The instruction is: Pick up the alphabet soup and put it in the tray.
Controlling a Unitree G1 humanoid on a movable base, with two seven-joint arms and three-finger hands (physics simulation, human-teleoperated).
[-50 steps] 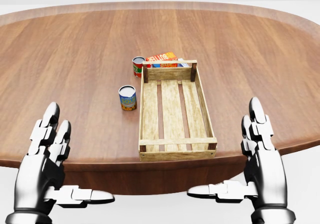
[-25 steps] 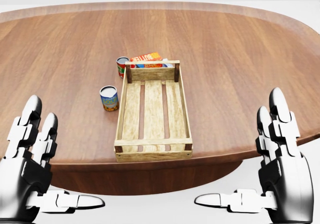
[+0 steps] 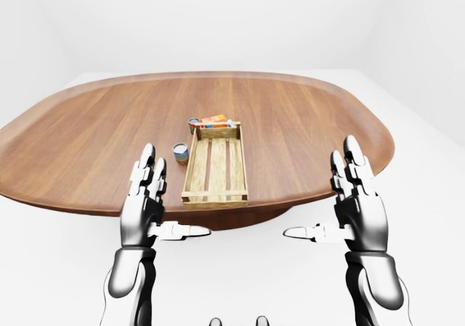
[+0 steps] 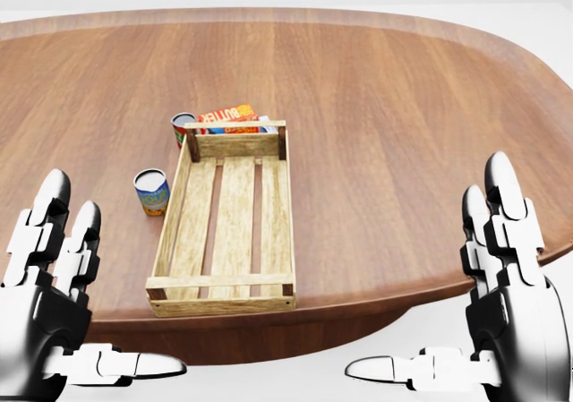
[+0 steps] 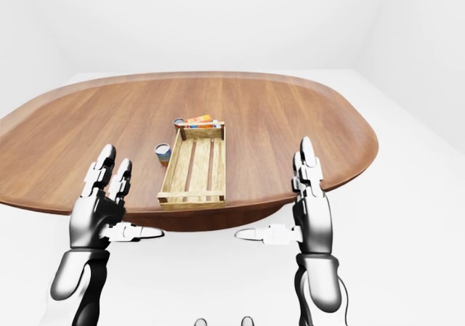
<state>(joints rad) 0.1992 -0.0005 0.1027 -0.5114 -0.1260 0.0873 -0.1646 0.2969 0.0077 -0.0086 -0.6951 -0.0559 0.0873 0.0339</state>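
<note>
I hold both hands up below the near edge of the surface (image 4: 376,106), palms turned toward each other, grasping nothing. My left hand (image 4: 45,308) has its fingers (image 4: 49,214) straight and pointing up, the thumb sticking out sideways toward the middle of the head view. My right hand (image 4: 501,312) mirrors it, fingers (image 4: 503,196) spread and released, thumb pointing left. Both hands are apart from everything on the surface; in the head view their fingertips overlap the near edge of the wood.

In the head view both hands are cut off by the bottom corners. The eye views show my forearms down to the bottom of the picture.

The tray (image 4: 228,218), a slatted wooden crate, lies near the near edge of the surface, slightly skewed, with nothing in it. A blue-and-yellow can (image 4: 152,192) stands upright just left of the tray, apart from it. Which can is the alphabet soup I cannot tell, since the labels are too small to read. A red can (image 4: 183,126) stands at the tray's far left corner, partly hidden by the tray's wall, and an orange box (image 4: 228,115) lies along the far end, its lower part hidden too.

Compared with a moment ago, the whole head view has shifted: the tray and cans sit further left and the tray appears more angled, so the camera has moved. My hands keep the same open pose.
</note>
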